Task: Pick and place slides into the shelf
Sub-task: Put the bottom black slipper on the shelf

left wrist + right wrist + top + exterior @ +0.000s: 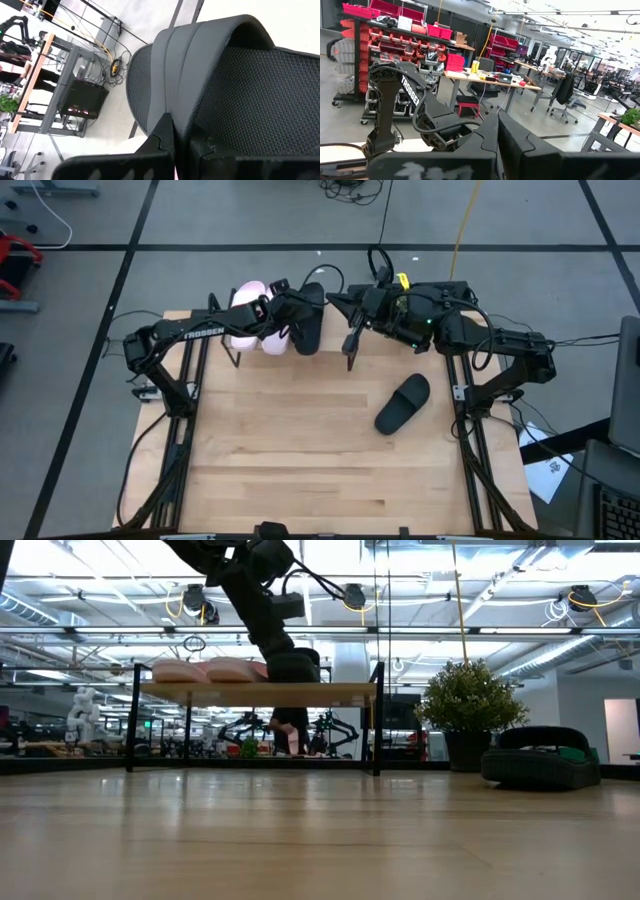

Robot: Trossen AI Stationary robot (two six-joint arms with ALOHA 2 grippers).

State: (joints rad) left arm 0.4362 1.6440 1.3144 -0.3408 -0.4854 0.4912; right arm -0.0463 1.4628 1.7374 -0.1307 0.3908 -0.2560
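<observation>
We see the left tool (292, 313) clenched on the strap of a black foam slide (309, 320), holding it over the low light-wood shelf (330, 693) at the desk's (300, 440) far edge, just right of two pale pink slides (248, 320). Another black slide (402, 403) lies on the desk's right. The right tool (352, 340) hovers nearby with fingers together, holding nothing.

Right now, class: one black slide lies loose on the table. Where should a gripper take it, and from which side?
Grip the black slide across its wide strap, coming straight down from above. It lies flat and diagonal on the table, sole down, strap raised, clear of the shelf. The right gripper is nearer.

Left end effector (291, 313) clamped; right end effector (350, 340) closed.
</observation>
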